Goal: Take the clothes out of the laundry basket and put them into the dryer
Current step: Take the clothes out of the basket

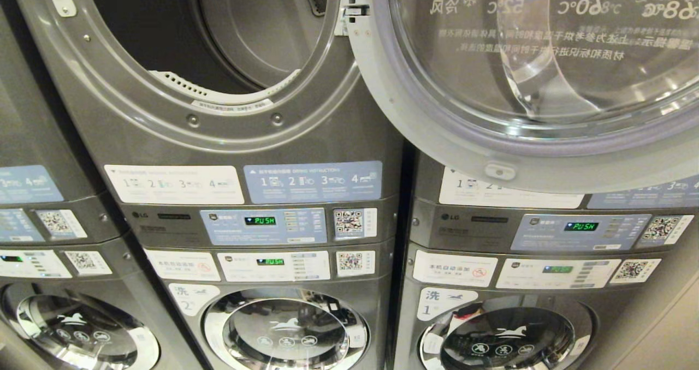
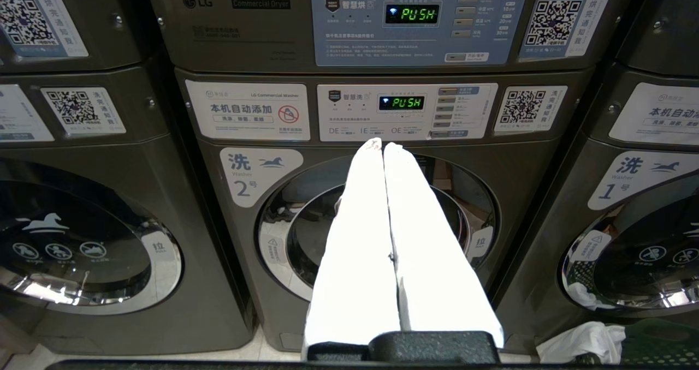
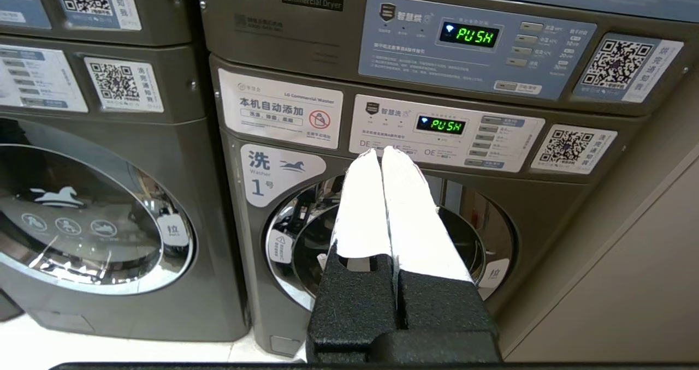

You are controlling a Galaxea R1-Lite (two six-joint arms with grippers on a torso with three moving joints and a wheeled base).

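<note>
Pale floor (image 2: 262, 353) carries washers (image 2: 355, 222), white cloth (image 2: 581, 341).

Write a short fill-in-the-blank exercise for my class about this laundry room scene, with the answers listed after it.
1. The upper dryer above washer number 2 has its door swung ____.
2. The green displays all read ____.
3. The left pincer and right pincer are both ____, holding nothing.
4. The washer facing the right pincer carries the number ____.

Answers: open; PUSH; shut; 1

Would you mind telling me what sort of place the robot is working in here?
Most likely a self-service laundrette. Stacked machines stand side by side: a dryer with its door swung open sits above a washer, and each control panel carries QR code stickers for payment.
</note>
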